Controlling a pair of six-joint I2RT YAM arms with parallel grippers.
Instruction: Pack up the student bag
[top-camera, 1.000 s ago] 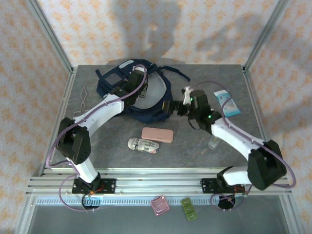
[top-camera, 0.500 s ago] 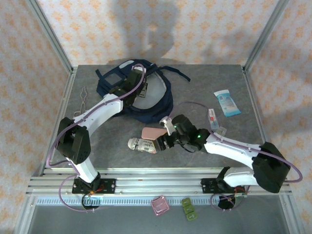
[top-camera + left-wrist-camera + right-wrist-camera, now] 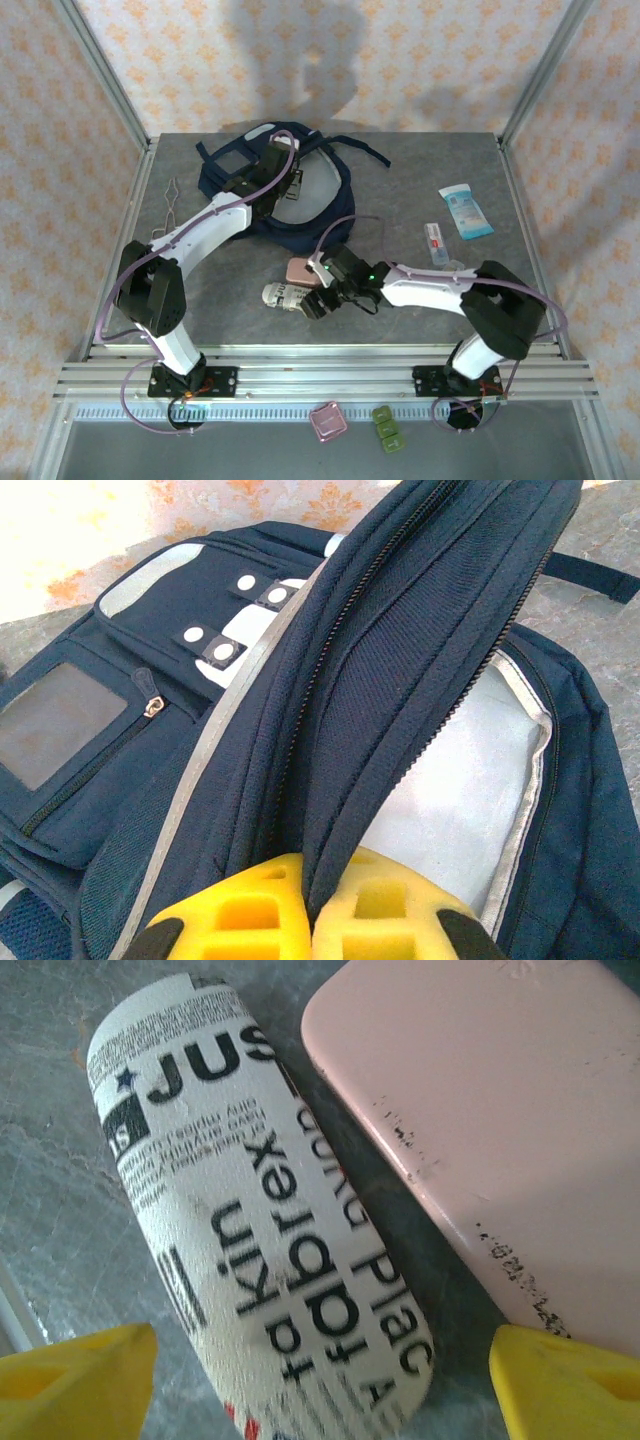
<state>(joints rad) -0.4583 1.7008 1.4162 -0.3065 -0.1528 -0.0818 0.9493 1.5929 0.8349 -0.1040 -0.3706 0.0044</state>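
My right gripper (image 3: 320, 1385) hangs released, its yellow fingertips (image 3: 75, 1375) spread wide on either side of a roll (image 3: 265, 1210) wrapped in newspaper print. I cannot tell whether they touch it. A pink case (image 3: 480, 1130) lies just beside the roll, at its 2 o'clock in the wrist view. From above, this gripper sits at 6 o'clock from the middle of the table (image 3: 420, 170), low over the roll, with the pink case at the roll's 12 o'clock.

My left gripper (image 3: 300, 910) is clenched on the bag (image 3: 225, 165) — a fold of its zippered opening is pinched between the yellow fingers, and the pale lining shows at 3 o'clock of them. The bag lies at the table's 11 o'clock, near the far edge, its mouth gaping toward the middle. A blue packet (image 3: 465, 210) lies well apart from it — at the table's 2 o'clock.
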